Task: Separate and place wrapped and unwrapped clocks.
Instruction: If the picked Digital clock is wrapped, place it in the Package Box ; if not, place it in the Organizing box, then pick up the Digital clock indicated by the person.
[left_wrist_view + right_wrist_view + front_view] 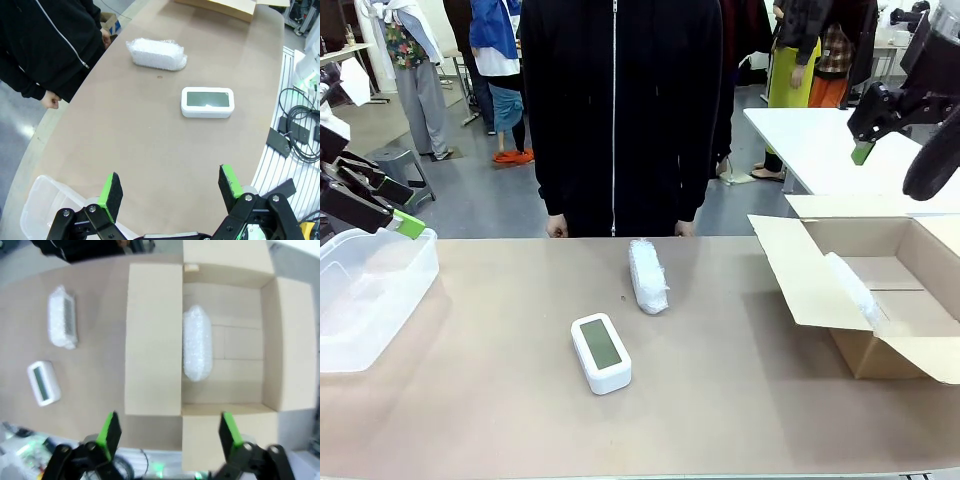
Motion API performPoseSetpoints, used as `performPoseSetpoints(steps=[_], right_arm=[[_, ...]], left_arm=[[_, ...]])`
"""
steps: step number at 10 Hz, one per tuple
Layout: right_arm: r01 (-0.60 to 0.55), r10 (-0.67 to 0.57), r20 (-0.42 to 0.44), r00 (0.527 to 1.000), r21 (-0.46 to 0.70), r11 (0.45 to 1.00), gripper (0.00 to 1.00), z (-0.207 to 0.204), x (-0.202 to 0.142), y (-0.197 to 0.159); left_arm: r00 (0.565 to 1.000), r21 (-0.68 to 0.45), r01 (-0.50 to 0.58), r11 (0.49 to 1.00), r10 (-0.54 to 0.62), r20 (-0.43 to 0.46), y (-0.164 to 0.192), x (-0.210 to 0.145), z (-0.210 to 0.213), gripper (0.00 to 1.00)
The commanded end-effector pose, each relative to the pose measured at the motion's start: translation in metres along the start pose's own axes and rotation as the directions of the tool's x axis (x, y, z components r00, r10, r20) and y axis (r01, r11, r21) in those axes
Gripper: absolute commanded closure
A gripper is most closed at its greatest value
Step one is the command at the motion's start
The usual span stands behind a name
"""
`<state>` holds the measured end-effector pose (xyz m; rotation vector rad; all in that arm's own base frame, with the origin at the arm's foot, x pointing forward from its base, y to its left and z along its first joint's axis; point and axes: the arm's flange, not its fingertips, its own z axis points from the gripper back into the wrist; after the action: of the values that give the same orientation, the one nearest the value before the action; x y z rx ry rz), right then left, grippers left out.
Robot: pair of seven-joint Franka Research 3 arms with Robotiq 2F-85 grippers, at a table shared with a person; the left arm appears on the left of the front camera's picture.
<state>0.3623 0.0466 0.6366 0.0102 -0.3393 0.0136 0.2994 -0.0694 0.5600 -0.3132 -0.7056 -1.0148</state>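
Observation:
An unwrapped white clock point(600, 352) with a grey-green screen lies face up on the tan table, near its middle. Just beyond it lies a bubble-wrapped clock point(648, 276). Another wrapped clock point(855, 290) rests inside the open cardboard box point(910, 330) on the right. My left gripper point(400, 210) hovers open above the clear plastic bin point(365, 295) at the left, holding nothing. In its wrist view the clock point(207, 102) and the wrapped bundle point(156, 54) lie well ahead of the gripper point(170, 190). My right gripper point(868, 135) hangs open high above the box; from there the wrapped clock point(197, 344) is in the box point(280, 340).
A person in a black zip jacket stands at the far edge, hands point(557, 228) at the table's rim. The box flaps point(800, 270) spread out toward the middle. A white table point(820, 140) stands behind the box. Bare tabletop surrounds the two clocks.

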Motion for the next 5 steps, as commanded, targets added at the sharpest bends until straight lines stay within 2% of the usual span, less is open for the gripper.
performPoseSetpoints(steps=[1,5], right_arm=[[0.022,-0.023,0.040,0.999,0.025,0.999,0.00,0.0010,-0.0073,-0.0132],[0.022,-0.023,0.040,0.999,0.025,0.999,0.00,0.0010,-0.0073,-0.0132]], left_arm=[[1.000,-0.009,0.000,1.000,0.000,0.013,0.0012,-0.0004,-0.0007,0.00],[1.000,-0.009,0.000,1.000,0.000,0.013,0.0012,-0.0004,-0.0007,0.00]])
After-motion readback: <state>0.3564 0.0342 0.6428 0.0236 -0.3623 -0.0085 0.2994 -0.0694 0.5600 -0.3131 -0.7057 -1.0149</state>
